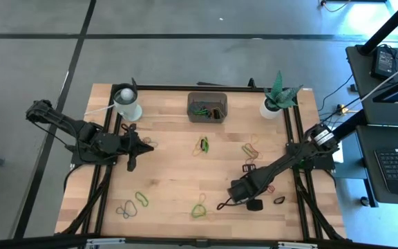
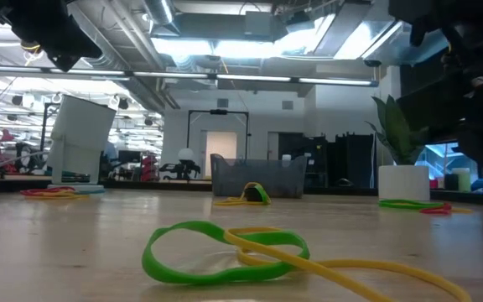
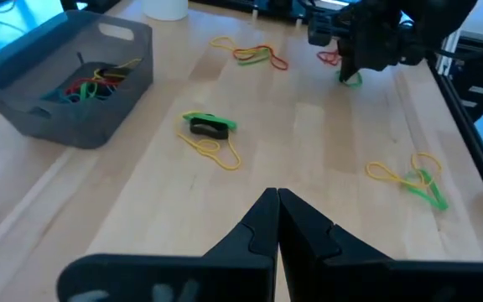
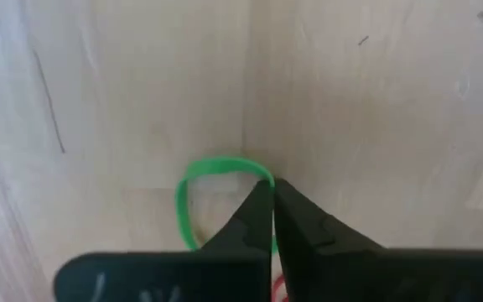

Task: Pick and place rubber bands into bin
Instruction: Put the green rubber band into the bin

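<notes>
A: Green rubber band (image 4: pixel 193 191), who's got it?
B: right gripper (image 4: pixel 272 190), pinched closed on it near the table's (image 1: pixel 171 166) 5 o'clock. Bin (image 1: pixel 207 106) sits at 12. Left gripper (image 3: pixel 277 198) closed, empty.

Tally of what we see on the table

We count two arms, one bin (image 1: pixel 206 107), one white lamp (image 1: pixel 127 104) and one potted plant (image 1: pixel 276 99); loose rubber bands (image 1: pixel 203 145) lie in roughly eight small clusters, too tangled for us to count singly.
</notes>
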